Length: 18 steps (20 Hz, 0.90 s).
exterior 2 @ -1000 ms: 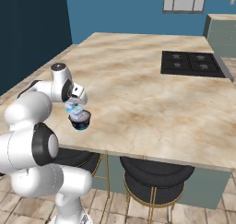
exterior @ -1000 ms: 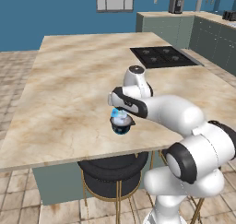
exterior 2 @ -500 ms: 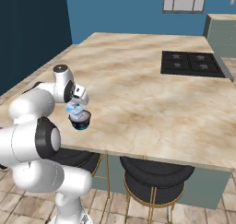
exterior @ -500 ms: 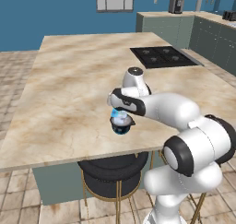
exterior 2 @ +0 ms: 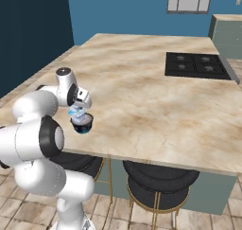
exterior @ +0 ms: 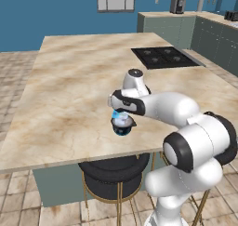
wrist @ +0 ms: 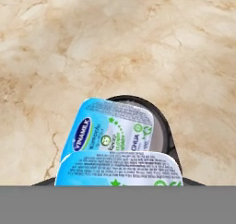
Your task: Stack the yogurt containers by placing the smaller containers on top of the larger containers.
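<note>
The smaller container (exterior: pixel 118 115), a tiny glossy pale-blue and white cup, sits between the fingers of my gripper (exterior: pixel 119 112), which is shut on it. Directly under it is another such small cup, sitting on the larger container (exterior: pixel 123 127), a squat dark cup near the counter's front edge. In the right base view the smaller container (exterior 2: pixel 76 113) hangs from the gripper (exterior 2: pixel 78 110) right at the top of the other small one; whether they touch I cannot tell. In the hand view the two small containers cover most of the larger container's dark rim (wrist: pixel 161 119).
The marble counter (exterior: pixel 69 81) stretches wide to the left and behind the cups. A black cooktop (exterior: pixel 162 56) lies at the far right of it. Dark round stools (exterior: pixel 109 171) stand under the front edge.
</note>
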{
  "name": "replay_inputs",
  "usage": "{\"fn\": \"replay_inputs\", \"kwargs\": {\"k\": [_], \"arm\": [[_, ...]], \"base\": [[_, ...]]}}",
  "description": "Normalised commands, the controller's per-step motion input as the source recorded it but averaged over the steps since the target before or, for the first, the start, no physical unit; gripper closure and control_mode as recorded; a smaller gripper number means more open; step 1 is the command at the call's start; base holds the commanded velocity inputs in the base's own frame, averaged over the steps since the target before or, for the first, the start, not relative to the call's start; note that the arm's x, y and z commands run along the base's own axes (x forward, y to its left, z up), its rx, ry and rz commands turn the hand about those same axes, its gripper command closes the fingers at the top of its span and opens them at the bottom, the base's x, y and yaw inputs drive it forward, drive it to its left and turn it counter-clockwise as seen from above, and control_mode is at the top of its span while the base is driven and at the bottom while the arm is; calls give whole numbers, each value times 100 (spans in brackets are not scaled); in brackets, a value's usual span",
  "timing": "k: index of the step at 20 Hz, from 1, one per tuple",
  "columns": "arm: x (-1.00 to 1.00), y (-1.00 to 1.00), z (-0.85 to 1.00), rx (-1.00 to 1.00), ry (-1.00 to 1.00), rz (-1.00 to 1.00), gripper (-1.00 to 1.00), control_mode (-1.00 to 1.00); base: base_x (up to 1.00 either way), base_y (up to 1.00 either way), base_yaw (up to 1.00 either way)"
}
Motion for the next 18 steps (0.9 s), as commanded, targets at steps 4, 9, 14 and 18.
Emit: {"fn": "replay_inputs", "kwargs": {"k": [4, 9, 14, 18], "arm": [[8, 0, -8, 0, 0, -1, 100, -100], [7, 1, -8, 0, 0, -1, 100, -100], [4, 3, -7, 0, 0, -1, 100, -100], [2, 4, -7, 0, 0, -1, 100, -100]], "base": [[0, 0, 0], [0, 0, 0], [0, 0, 0], [0, 0, 0]]}}
